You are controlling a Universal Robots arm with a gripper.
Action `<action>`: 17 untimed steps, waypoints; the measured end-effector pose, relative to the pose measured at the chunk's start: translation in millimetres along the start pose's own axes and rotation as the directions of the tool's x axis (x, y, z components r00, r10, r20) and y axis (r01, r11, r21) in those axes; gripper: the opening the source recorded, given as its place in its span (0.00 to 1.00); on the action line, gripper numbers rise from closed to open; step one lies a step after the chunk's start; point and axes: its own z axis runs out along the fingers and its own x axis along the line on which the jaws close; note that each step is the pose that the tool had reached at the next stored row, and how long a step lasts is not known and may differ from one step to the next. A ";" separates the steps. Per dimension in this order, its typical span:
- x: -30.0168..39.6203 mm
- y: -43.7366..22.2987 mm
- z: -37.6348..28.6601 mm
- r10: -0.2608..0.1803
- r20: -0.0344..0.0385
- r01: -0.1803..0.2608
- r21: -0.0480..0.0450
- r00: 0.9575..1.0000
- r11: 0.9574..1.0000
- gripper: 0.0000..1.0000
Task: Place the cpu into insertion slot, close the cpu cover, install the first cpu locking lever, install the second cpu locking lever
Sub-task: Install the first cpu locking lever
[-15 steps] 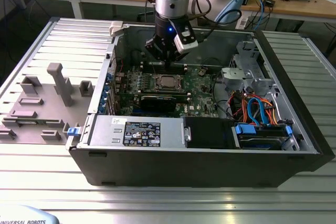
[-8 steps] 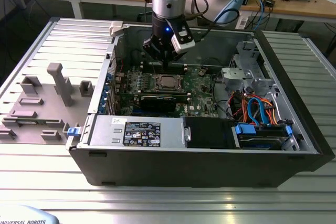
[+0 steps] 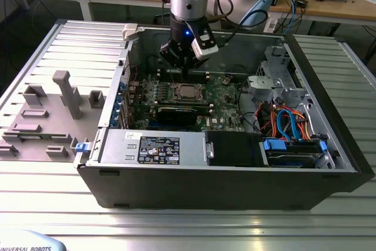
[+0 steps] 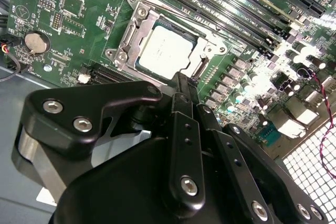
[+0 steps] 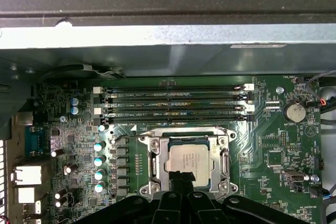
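Note:
The cpu (image 5: 189, 157), a silvery square chip (image 4: 165, 51), lies flat in the insertion slot (image 5: 224, 145) on the green board of the open computer case. The silver cpu cover (image 4: 137, 22) lies down around the chip as a frame (image 5: 157, 158), with the chip's top showing through its cut-out. My gripper (image 4: 182, 85) hangs just above the socket's edge, its black fingers pressed together with nothing between them. In the exterior view the gripper (image 3: 185, 73) stands over the socket (image 3: 188, 91) in the middle of the case.
Long memory slots (image 5: 173, 100) run beside the socket. A black graphics card (image 3: 176, 114) lies on its other side. The power supply (image 3: 153, 145), a drive bay with coloured cables (image 3: 288, 124) and the case walls (image 3: 135, 51) close in around. A grey fixture (image 3: 64, 92) stands outside.

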 end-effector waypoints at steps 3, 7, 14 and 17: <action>0.0 0.0 0.0 0.000 0.000 0.000 0.000 1.000 1.000 0.11; 4.2 -0.1 -0.1 0.000 0.000 0.000 0.000 1.000 1.000 0.11; 20.4 -0.5 -0.3 -0.002 0.000 0.002 0.000 1.000 1.000 0.11; 25.7 -0.6 -0.4 -0.003 0.000 0.003 0.000 1.000 1.000 0.11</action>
